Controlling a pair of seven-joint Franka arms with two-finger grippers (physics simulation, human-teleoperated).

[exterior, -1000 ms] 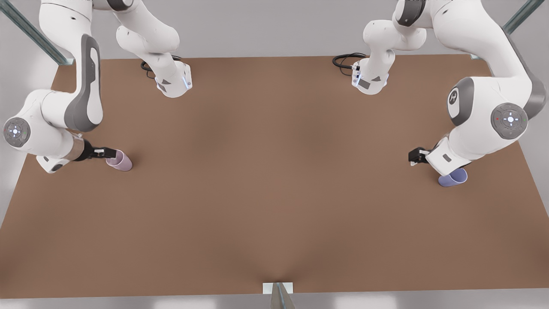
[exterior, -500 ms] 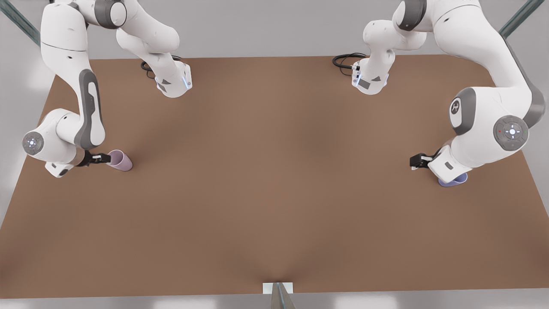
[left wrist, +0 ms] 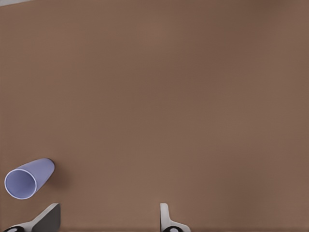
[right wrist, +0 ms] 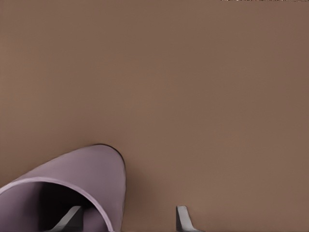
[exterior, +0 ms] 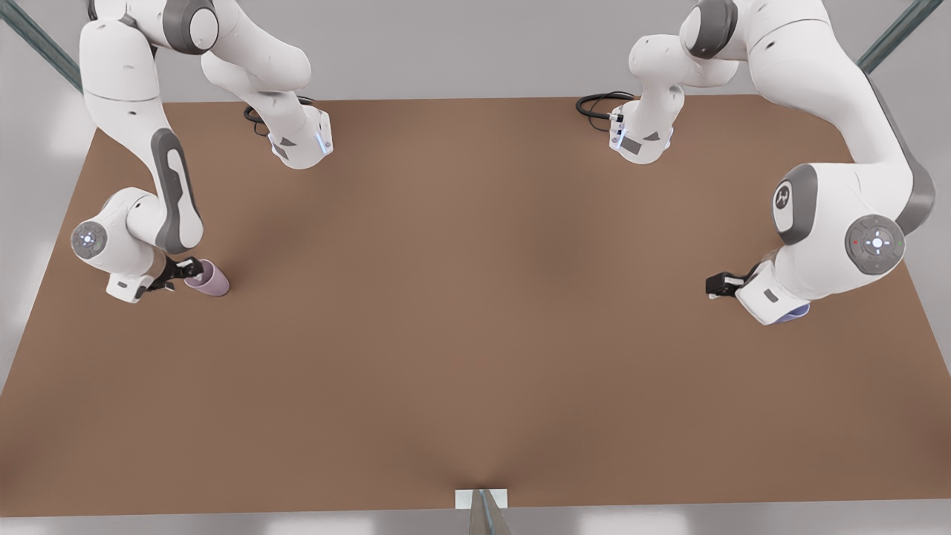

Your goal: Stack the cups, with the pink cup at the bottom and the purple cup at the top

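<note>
The pink cup [exterior: 211, 281] stands upright on the brown table [exterior: 475, 312] at the front view's left. My right gripper [exterior: 178, 272] is at its rim. In the right wrist view the right gripper [right wrist: 128, 218] is open, one finger inside the pink cup [right wrist: 91, 169] and the other outside its wall. The purple cup [exterior: 798, 315] stands at the front view's right, mostly hidden under the other arm's hand. In the left wrist view the purple cup [left wrist: 27, 179] is off to one side of my open left gripper [left wrist: 107, 218], which has nothing between its fingers.
Both arm bases [exterior: 301, 145] [exterior: 640, 141] and their black cables [exterior: 600, 104] sit at the table's far edge. A small white bracket [exterior: 481, 499] is at the middle of the near edge. Bare brown tabletop lies between the two cups.
The right arm folded in and its gripper dropped to the pink cup's rim. The left arm's hand sank over the purple cup, covering more of it. Neither cup moved.
</note>
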